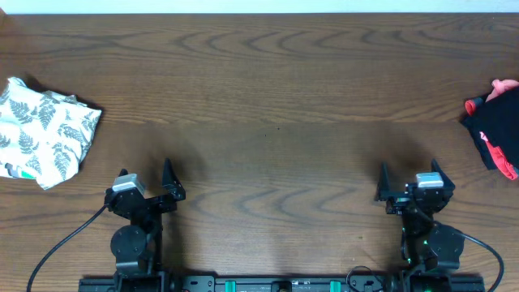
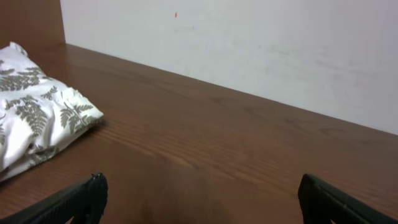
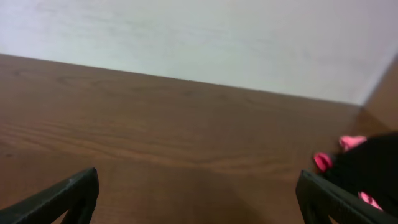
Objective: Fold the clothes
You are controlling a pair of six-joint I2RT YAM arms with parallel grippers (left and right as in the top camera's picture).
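Table (image 1: 268,89): brown wood; open surface runs across the middle between the two piles, and the far edge meets a pale wall.
Fern-print garment (image 1: 45,134): crumpled at the left edge, partly cut off.
Black garment with red trim (image 1: 495,134): bunched at the right edge and cut off; the pink bit on top may or may not be separate.
Left gripper (image 1: 146,185): near edge, jaws spread wide, holding nothing.
Right gripper (image 1: 410,182): near edge, equally wide, empty.

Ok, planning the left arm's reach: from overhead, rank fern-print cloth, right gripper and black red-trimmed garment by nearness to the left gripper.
1. fern-print cloth, left edge.
2. right gripper, near right.
3. black red-trimmed garment, right edge.
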